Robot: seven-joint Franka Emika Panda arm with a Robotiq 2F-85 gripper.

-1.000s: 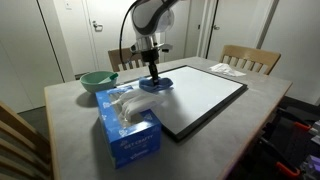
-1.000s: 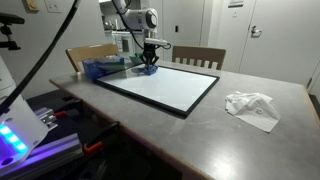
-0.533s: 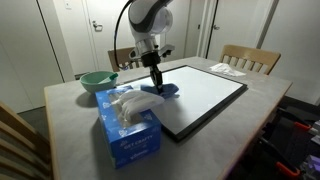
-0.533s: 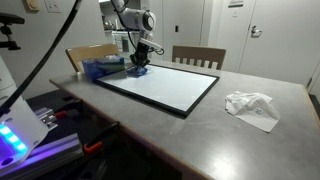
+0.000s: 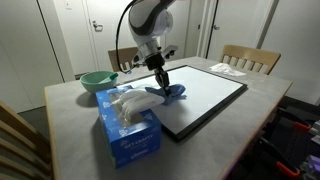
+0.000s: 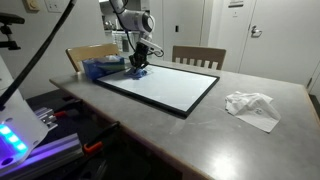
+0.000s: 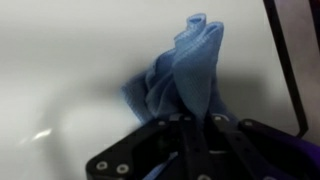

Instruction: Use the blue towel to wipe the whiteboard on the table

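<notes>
As pincer (image 7: 190,122) grips it, blue towel (image 7: 186,68) bunched; fold seemingly upright

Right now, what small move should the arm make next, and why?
Probably slide the blue towel across the whiteboard, away from the tissue box: the gripper is shut on it near that end, and most of the board lies beyond.
</notes>
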